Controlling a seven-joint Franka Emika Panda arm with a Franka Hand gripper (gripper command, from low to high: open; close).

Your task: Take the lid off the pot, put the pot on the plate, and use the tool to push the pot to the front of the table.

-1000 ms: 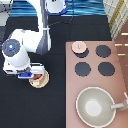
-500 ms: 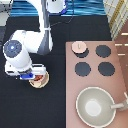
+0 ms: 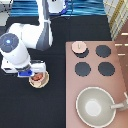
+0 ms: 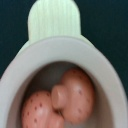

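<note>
While your gripper hangs directly over the small pinkish-tan pot at the exterior view's left, I cannot tell its state; the pale-pink knobbed lid lies well apart on the stove.

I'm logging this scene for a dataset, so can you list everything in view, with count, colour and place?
small pinkish-tan pot: one, lid off, two reddish mushroom-like pieces inside, left half of the exterior view, on the black table
small round pale-pink lid: one, on the top-left burner of the brown stove panel
black burner circles: four, on the panel
large grey-beige sink with a faucet: one, bottom right
white Franka arm: one, reaching from the top
gripper: one, directly over the pot
</note>
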